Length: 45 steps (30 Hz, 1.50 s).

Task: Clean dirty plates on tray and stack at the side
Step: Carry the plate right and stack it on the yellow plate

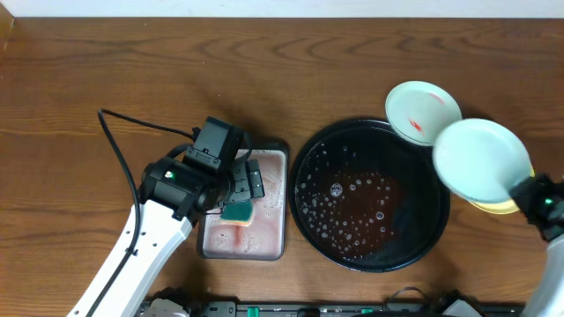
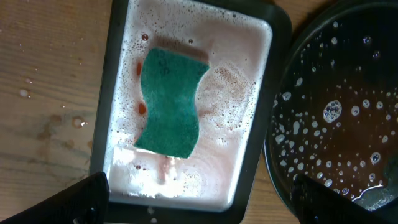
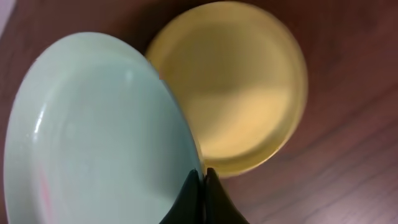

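Sponge [image 2: 171, 102] in grey tray [image 2: 231, 134], black tray [image 2: 336, 74] sudsy, left claw [image 2: 199, 196] spread, right claw [image 3: 202, 186] pinching mint plate [image 3: 99, 137]

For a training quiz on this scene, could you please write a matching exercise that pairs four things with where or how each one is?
Things:
1. sponge
2. black tray
3. yellow plate
4. far mint plate

Places and states:
A. streaked with red
B. lies in the grey tray
C. holds bubbly reddish water
D. on the table, partly under the held plate

Pairs: 1-B, 2-C, 3-D, 4-A.
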Motion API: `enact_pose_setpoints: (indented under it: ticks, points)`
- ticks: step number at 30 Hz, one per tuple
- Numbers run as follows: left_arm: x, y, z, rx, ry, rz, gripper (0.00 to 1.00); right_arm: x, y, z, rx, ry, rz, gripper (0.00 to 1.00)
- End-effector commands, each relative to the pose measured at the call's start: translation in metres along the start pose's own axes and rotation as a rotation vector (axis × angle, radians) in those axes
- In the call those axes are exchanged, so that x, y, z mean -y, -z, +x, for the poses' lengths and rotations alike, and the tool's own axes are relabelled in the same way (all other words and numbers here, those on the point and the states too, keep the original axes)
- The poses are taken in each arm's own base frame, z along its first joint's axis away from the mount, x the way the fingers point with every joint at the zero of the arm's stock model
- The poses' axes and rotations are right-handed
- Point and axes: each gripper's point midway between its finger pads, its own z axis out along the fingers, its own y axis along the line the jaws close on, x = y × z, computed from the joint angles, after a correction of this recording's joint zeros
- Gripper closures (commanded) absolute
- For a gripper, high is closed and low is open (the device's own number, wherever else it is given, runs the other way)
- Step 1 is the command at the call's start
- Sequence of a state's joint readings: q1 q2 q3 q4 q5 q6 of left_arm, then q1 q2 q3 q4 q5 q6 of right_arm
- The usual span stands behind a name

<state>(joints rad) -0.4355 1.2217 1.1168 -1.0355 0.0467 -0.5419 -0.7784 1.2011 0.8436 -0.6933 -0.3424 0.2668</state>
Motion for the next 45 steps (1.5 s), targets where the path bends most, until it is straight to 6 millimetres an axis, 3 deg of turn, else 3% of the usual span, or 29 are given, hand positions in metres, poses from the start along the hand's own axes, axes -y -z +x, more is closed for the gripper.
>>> enact_pose_setpoints:
  ticks: [1, 5, 11, 12, 14, 17, 21, 22, 24, 25, 26, 29, 32, 39, 43, 45]
  points:
    - [-0.001, 0.002, -0.002, 0.007, -0.006, -0.003, 0.07, 0.025, -0.02, -0.021, 0.004, -0.177, -0.007, 0.99]
    - [-0.001, 0.002, -0.002, 0.007, -0.006, -0.003, 0.07, 0.05, -0.039, -0.039, 0.038, -0.271, 0.009, 0.99]
    - [-0.001, 0.002, -0.002, 0.007, -0.006, -0.003, 0.06, 0.064, -0.054, -0.036, 0.023, -0.151, 0.104, 0.99]
    - [-0.001, 0.002, -0.002, 0.007, -0.006, -0.003, 0.06, 0.066, -0.054, -0.036, 0.024, -0.136, 0.123, 0.95]
    - [-0.001, 0.002, -0.002, 0.007, -0.006, -0.003, 0.06, 0.061, -0.054, -0.036, 0.026, -0.099, 0.126, 0.71]
    - [-0.001, 0.002, -0.002, 0.007, -0.006, -0.003, 0.06, 0.027, -0.052, -0.04, 0.018, -0.06, -0.004, 0.4]
    - [-0.001, 0.002, -0.002, 0.007, -0.006, -0.003, 0.06, -0.045, -0.033, -0.036, -0.004, 0.084, -0.226, 0.34]
    - [-0.001, 0.002, -0.002, 0.007, -0.006, -0.003, 0.06, -0.076, -0.024, -0.028, -0.02, 0.178, -0.293, 0.32]
    - [-0.001, 0.002, -0.002, 0.007, -0.006, -0.003, 0.06, -0.104, -0.015, -0.014, -0.034, 0.293, -0.331, 0.28]
    - [-0.001, 0.002, -0.002, 0.007, -0.006, -0.003, 0.06, -0.116, -0.013, -0.006, -0.038, 0.342, -0.331, 0.21]
    - [-0.001, 0.002, -0.002, 0.007, -0.006, -0.003, 0.06, -0.125, -0.013, 0.002, -0.04, 0.383, -0.319, 0.01]
    - [-0.001, 0.002, -0.002, 0.007, -0.006, -0.003, 0.06, -0.143, -0.023, 0.025, -0.055, 0.492, -0.251, 0.01]
    - [-0.001, 0.002, -0.002, 0.007, -0.006, -0.003, 0.06, -0.145, -0.038, 0.04, -0.07, 0.531, -0.162, 0.01]
    - [-0.001, 0.002, -0.002, 0.007, -0.006, -0.003, 0.06, -0.135, -0.091, 0.038, -0.109, 0.245, -0.078, 0.02]
    - [-0.001, 0.002, -0.002, 0.007, -0.006, -0.003, 0.06, -0.14, -0.117, 0.038, -0.124, 0.214, -0.116, 0.28]
    - [-0.001, 0.002, -0.002, 0.007, -0.006, -0.003, 0.06, -0.136, -0.13, 0.041, -0.138, 0.193, -0.102, 0.34]
